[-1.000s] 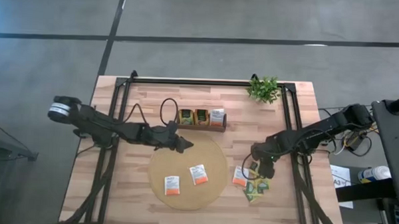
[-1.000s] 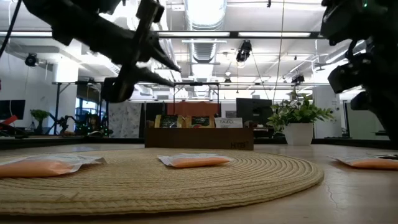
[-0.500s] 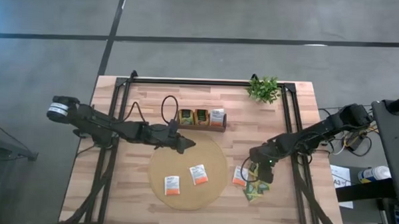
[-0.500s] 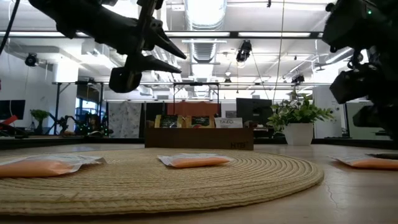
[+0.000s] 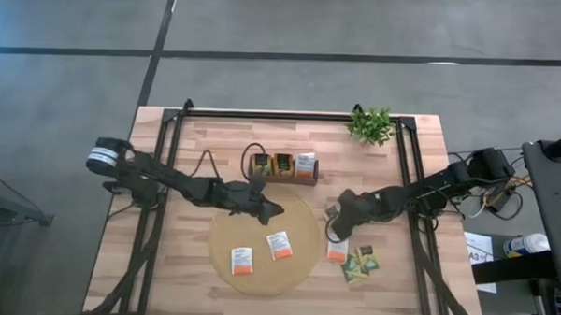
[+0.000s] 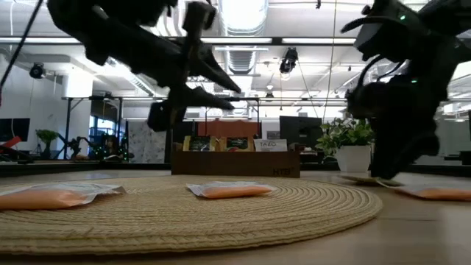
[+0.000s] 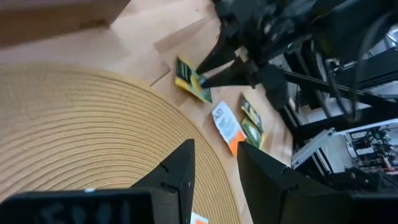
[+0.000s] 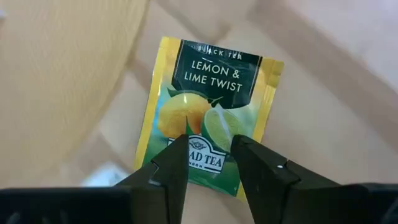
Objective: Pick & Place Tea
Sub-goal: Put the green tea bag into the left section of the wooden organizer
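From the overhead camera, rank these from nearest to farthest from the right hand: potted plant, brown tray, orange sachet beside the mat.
1. White-and-orange tea sachet, just off the mat, closest to the right hand.
2. Dark brown wooden tray, toward the back.
3. Small green potted plant, at the table's back edge.

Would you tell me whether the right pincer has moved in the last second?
Yes: the right pincer has moved off the sachet pile toward the mat.

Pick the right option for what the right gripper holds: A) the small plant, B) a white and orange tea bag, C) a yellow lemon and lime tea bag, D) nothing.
D: in the right wrist view the right gripper is still part open at the edge of a yellow tea bag printed "Lemon & Lime Twist", still on the table.
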